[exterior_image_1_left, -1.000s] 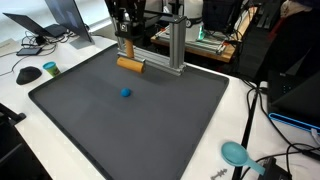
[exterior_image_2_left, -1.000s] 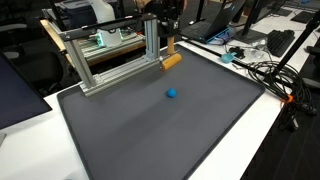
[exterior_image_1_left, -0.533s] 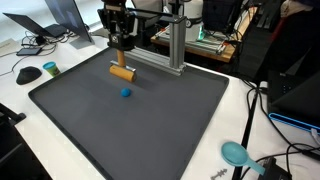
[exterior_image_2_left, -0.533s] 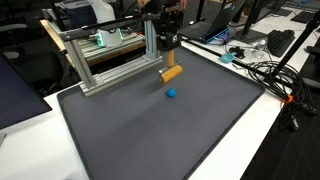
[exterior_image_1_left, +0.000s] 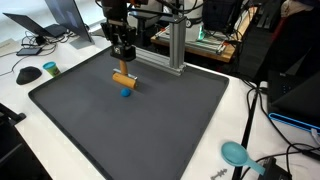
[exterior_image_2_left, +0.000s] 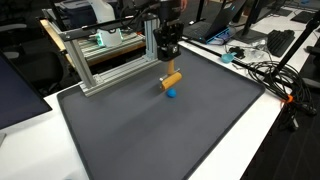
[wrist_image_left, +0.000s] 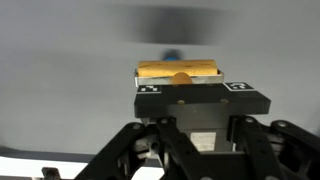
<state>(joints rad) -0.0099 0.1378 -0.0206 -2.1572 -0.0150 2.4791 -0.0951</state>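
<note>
My gripper (exterior_image_1_left: 123, 68) is shut on the handle of an orange cylinder (exterior_image_1_left: 124, 80), held crosswise above the dark grey mat (exterior_image_1_left: 160, 130). It shows in both exterior views, gripper (exterior_image_2_left: 170, 66) and cylinder (exterior_image_2_left: 172, 80). A small blue ball (exterior_image_1_left: 126, 93) lies on the mat just under and in front of the cylinder; it also shows in an exterior view (exterior_image_2_left: 171, 94). In the wrist view the orange cylinder (wrist_image_left: 178, 70) sits beyond the fingertips, with the blue ball (wrist_image_left: 174, 55) peeking out behind it.
A metal frame (exterior_image_1_left: 170, 45) stands along the mat's far edge, also seen in an exterior view (exterior_image_2_left: 110, 60). A teal scoop (exterior_image_1_left: 236, 153) lies off the mat's corner. A mouse (exterior_image_1_left: 28, 74), a small teal lid (exterior_image_1_left: 50, 68), cables and laptops sit around the table.
My gripper has carried the orange cylinder away from the metal frame toward the mat's middle and lower, until it hangs right above the blue ball. The ball has not moved.
</note>
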